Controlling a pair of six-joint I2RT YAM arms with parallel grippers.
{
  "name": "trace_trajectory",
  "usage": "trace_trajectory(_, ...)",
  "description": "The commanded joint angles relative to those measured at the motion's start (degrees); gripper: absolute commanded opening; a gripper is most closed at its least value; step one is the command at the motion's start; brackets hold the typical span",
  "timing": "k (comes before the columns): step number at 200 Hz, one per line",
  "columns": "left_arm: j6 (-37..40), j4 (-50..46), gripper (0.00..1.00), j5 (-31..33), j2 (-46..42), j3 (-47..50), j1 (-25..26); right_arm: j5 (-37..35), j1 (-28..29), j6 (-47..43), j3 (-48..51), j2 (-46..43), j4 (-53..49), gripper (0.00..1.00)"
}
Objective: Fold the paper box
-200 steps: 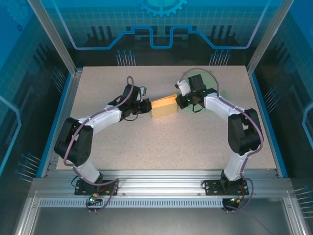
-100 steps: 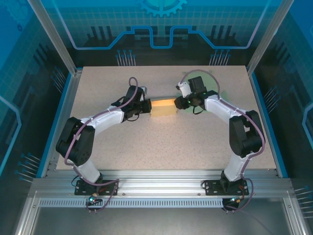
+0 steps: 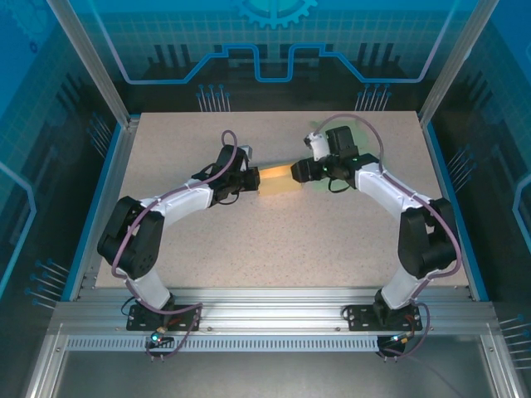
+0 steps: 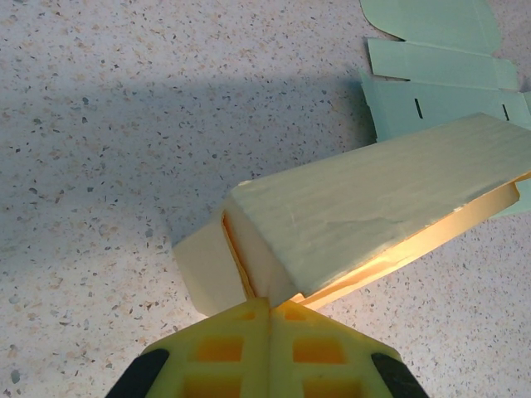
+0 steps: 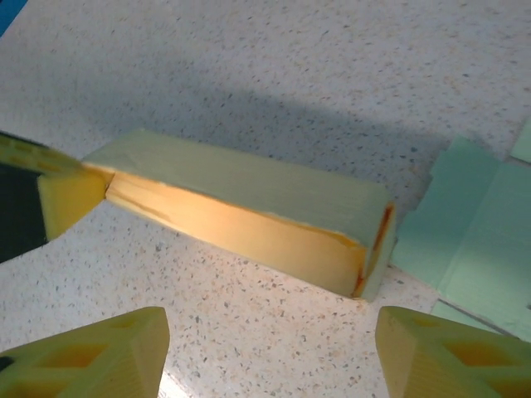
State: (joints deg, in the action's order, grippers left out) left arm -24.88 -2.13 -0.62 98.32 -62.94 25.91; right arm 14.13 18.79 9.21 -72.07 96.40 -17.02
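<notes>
The yellow paper box (image 3: 274,176) is seen mid-bench (image 3: 290,240), slightly far of centre. Its left end flap is pinched by the left claw (image 4: 270,303), fingers pressed together. The right claw (image 5: 270,323) is spread apart, clear of the right end. A flat green box blank (image 4: 440,58) is laid just right of the box.

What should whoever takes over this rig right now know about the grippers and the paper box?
Left gripper: shut on one end of the yellow box.
Right gripper: open, facing the box's other end, touching nothing.
Box: between the two arms, folded into a long block.
Green sheet: flat, unfolded, beside the right arm.
Left to do: one long seam gapes; press it shut.
</notes>
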Motion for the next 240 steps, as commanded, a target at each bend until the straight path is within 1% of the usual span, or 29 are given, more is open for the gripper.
trace_trajectory(1, 1.73, -3.57, 0.0, 0.36, 2.18, -0.39, 0.63, -4.29, -1.15, 7.88, -4.97, 2.05, -3.01, 0.7)
trace_trajectory(21, 2.07, -4.02, 0.0, 0.53, 2.2, -0.28, 0.57, -4.04, -1.93, 10.82, -8.71, 5.71, -4.58, 0.7)
trace_trajectory(55, 2.01, -3.78, 0.0, 0.46, 2.04, -0.29, 0.72, -1.21, -2.22, 12.96, -13.15, 11.23, -5.27, 0.7)
trace_trajectory(73, 1.98, -3.76, 0.0, 0.62, 1.99, -0.42, 0.74, -0.63, -2.04, 13.41, -14.15, 13.29, -6.06, 0.66)
trace_trajectory(87, 1.83, -3.5, 0.0, 0.62, 2.2, -0.43, 0.78, -0.18, -1.99, 13.61, -12.38, 13.28, -5.55, 0.64)
trace_trajectory(115, 1.75, -3.14, 0.0, 0.62, 2.63, -0.67, 1.03, -0.17, -1.82, 14.08, -6.15, 11.0, -2.6, 0.66)
trace_trajectory(152, 1.92, -2.25, 0.0, 0.53, 2.44, -0.04, 1.26, -0.79, -2.16, 14.69, -2.9, 12.57, -0.27, 0.59)
trace_trajectory(155, 2.01, -2.23, 0.03, 0.47, 2.33, 0.07, 1.33, -0.85, -2.2, 14.76, -2.9, 12.73, -0.14, 0.59)
trace_trajectory(172, 2.37, -1.94, 0.36, -0.24, 1.64, 0.98, 1.44, -0.96, -2.28, 15.0, -3.0, 13.64, 0.44, 0.52)
trace_trajectory(177, 2.46, -1.96, 0.44, -0.54, 1.35, 1.33, 1.49, -1.04, -2.32, 15.04, -2.99, 13.8, 0.64, 0.51)
trace_trajectory(200, 2.88, -1.35, 0.71, -2.72, -0.85, 3.41, 1.46, -1.36, -2.54, 15.04, -2.85, 14.72, 1.04, 0.47)
trace_trajectory(210, 2.91, -1.41, 0.78, -3.94, -2.1, 4.06, 1.45, -1.52, -2.68, 15.04, -2.59, 15.15, 1.35, 0.45)
trace_trajectory(231, 1.63, -0.53, 0.81, -5.84, -5.74, 5.38, 1.39, -1.32, -2.86, 15.3, -1.9, 16.07, 2.09, 0.42)
trace_trajectory(240, 0.84, 0.39, 0.85, -5.75, -7.59, 5.92, 1.4, -1.32, -2.9, 15.43, -1.4, 16.23, 2.65, 0.42)
